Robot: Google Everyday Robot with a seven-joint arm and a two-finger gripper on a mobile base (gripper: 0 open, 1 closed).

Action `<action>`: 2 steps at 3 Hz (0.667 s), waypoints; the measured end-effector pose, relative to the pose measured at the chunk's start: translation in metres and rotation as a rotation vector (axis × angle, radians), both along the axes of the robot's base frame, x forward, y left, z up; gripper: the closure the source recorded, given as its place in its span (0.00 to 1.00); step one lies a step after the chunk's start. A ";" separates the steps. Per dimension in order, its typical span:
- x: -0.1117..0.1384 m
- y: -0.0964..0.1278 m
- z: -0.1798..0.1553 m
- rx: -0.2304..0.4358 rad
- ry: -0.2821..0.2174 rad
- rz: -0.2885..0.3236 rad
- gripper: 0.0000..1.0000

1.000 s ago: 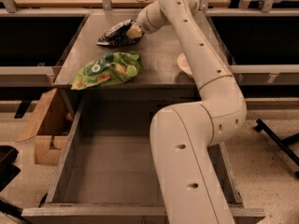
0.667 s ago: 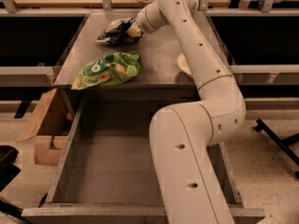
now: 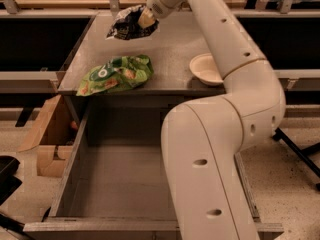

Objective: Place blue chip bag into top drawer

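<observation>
lifted off the counter (image 3: 170, 59) now, blue chip bag (image 3: 124, 26) hangs clamped in the pincer (image 3: 144, 19).

Single high camera, close over the arm (image 3: 220, 149), looking down and forward: top drawer (image 3: 120, 179) lower frame, table (image 3: 170, 59) beyond, tool (image 3: 146, 19) upper centre clamping blue chip bag (image 3: 125, 25).

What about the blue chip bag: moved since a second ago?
Yes. The hand, over the countertop's far end, raised the blue chip bag away from the green bag.
</observation>
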State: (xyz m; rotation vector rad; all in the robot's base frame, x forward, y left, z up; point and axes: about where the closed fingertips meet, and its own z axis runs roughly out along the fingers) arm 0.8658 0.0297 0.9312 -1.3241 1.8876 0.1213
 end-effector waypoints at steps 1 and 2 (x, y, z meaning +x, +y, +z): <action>-0.048 -0.020 0.054 -0.082 0.050 -0.082 1.00; -0.095 -0.049 0.094 -0.141 0.089 -0.221 1.00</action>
